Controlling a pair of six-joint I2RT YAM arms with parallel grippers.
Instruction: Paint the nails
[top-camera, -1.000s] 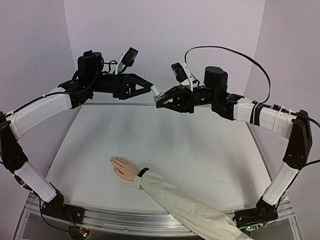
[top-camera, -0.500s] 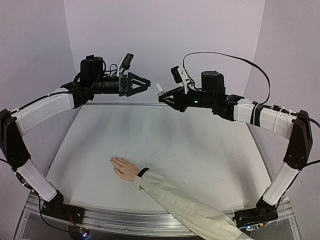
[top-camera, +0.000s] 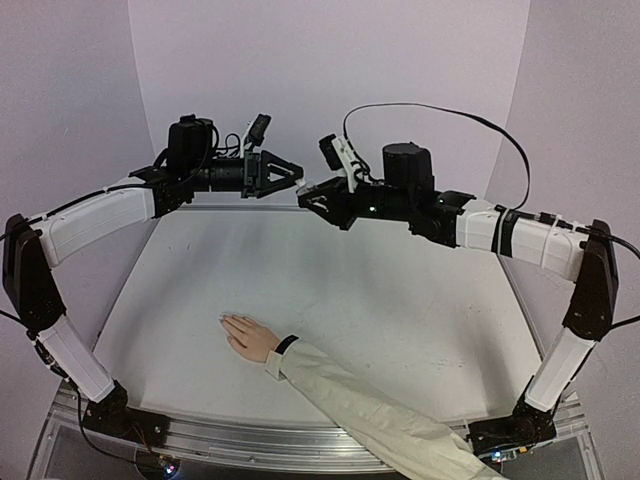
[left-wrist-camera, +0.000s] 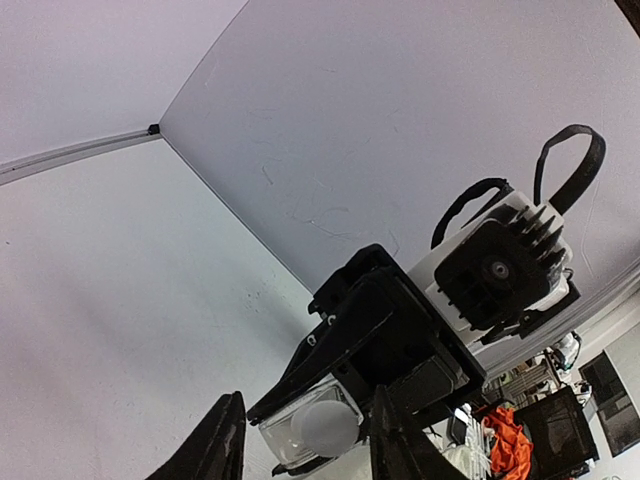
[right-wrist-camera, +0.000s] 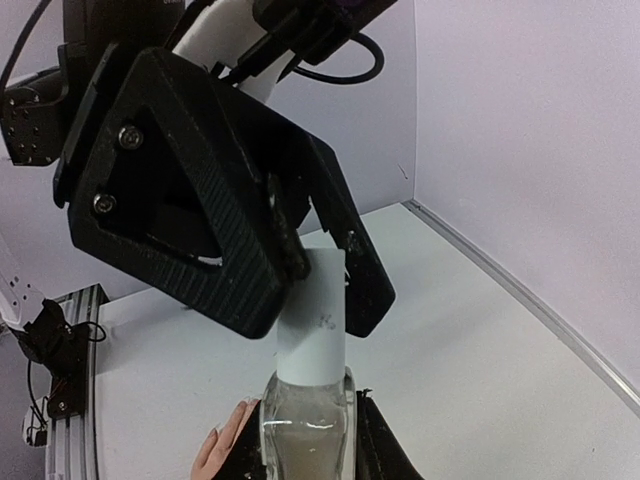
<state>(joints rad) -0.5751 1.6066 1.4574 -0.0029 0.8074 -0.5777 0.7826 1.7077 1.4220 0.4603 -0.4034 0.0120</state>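
Note:
My right gripper (top-camera: 308, 196) is shut on a clear nail polish bottle (right-wrist-camera: 305, 440) with a white cylindrical cap (right-wrist-camera: 313, 315), held high above the table's back. My left gripper (top-camera: 296, 173) is open, its two fingers straddling the cap. In the left wrist view the cap (left-wrist-camera: 325, 425) sits between my fingers (left-wrist-camera: 225, 440) with a gap on the left side. A light-skinned hand (top-camera: 250, 337) with a black wristband and cream sleeve (top-camera: 370, 410) lies flat on the table, with the nails (top-camera: 226, 320) pointing left. The hand also shows in the right wrist view (right-wrist-camera: 222, 445).
The white table (top-camera: 400, 300) lies far below both grippers, with a purple back wall (top-camera: 330, 60) close behind them. The sleeved forearm runs from the hand to the near right edge. Cables loop over the right arm (top-camera: 500, 130).
My right gripper has carried the bottle left toward my left gripper. The left gripper has turned and the cap now sits between its fingers. The hand has not moved.

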